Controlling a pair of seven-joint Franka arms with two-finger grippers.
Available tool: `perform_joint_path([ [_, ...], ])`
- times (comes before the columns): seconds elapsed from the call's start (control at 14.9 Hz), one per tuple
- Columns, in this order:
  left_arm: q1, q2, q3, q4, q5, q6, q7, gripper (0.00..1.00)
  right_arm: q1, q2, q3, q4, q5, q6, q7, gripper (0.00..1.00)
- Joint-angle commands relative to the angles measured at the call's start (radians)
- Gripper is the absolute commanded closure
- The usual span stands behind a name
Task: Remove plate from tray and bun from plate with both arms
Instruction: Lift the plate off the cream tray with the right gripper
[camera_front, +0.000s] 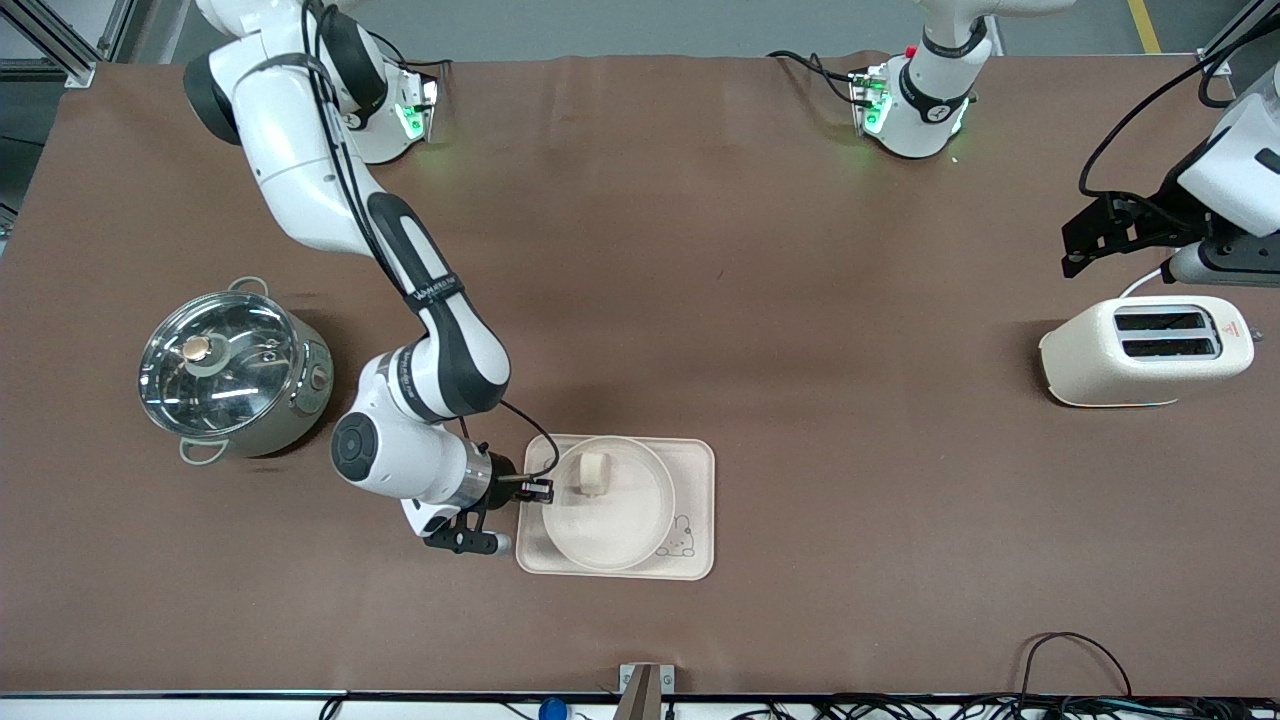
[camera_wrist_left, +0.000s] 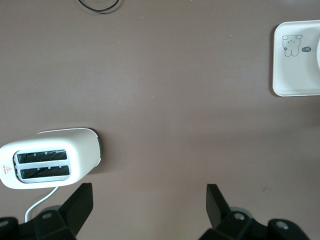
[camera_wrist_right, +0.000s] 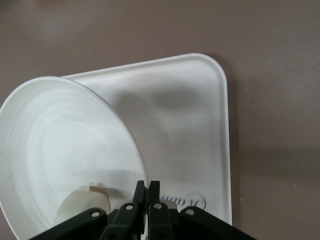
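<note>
While my right fingers (camera_front: 545, 490) pinch the rim of the plate (camera_front: 610, 515), the plate sits over the tray (camera_front: 695, 500) with its gripped edge raised, as the right wrist view (camera_wrist_right: 65, 150) shows it tilted above the tray floor (camera_wrist_right: 190, 135). The tray lies on the table (camera_front: 800, 300) near the edge closest to the front camera, roughly midway along that edge. The rabbit drawing (camera_front: 683, 540) occupies the tray corner nearest the camera toward the left arm's end. The bun (camera_front: 592, 472) rests inside the plate, close to the gripped rim; in the right wrist view it appears (camera_wrist_right: 82, 205) just beside my closed fingers (camera_wrist_right: 141, 192).

Farther from the camera, toward the right arm's end of the table, stands a steel pot (camera_front: 235, 375) with a glass lid, well apart from the tray.

Toward the left arm's end, at about the same depth, stands a cream toaster (camera_front: 1145, 350) with two slots. My left fingers (camera_front: 1095, 235) hang in the air above the table just past the toaster, near that end's edge, and the arm waits. The left wrist view shows the two fingers (camera_wrist_left: 80, 202) spread wide with nothing between them, the toaster (camera_wrist_left: 50, 165) below and a tray corner (camera_wrist_left: 295, 60) in the distance.
</note>
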Motion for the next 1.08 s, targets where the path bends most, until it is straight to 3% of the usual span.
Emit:
perform_joint_path([
  [0.0, 0.007, 0.003, -0.003, 0.013, -0.005, -0.015, 0.003, 0.00, -0.002, -0.080, 0.017, -0.051, 0.017, -0.121, -0.045, 0.99],
  [0.13, 0.006, 0.003, -0.003, 0.013, -0.007, -0.015, 0.003, 0.00, 0.015, -0.111, 0.017, -0.083, 0.017, -0.172, -0.105, 0.99],
  [0.34, 0.006, 0.003, -0.003, 0.013, -0.007, -0.015, 0.003, 0.00, 0.042, -0.204, 0.026, -0.248, 0.020, -0.156, -0.217, 0.99],
  [0.54, 0.006, 0.003, -0.003, 0.012, -0.007, -0.015, 0.003, 0.00, 0.079, -0.350, 0.031, -0.490, 0.020, -0.012, -0.229, 0.99],
  [0.81, 0.006, 0.003, -0.003, 0.012, -0.007, -0.016, 0.005, 0.00, 0.151, -0.390, 0.045, -0.658, 0.020, 0.175, -0.231, 0.99],
  [1.01, 0.004, 0.003, -0.003, 0.010, -0.005, -0.016, -0.007, 0.00, 0.190, -0.387, 0.046, -0.725, 0.020, 0.290, -0.231, 0.99],
])
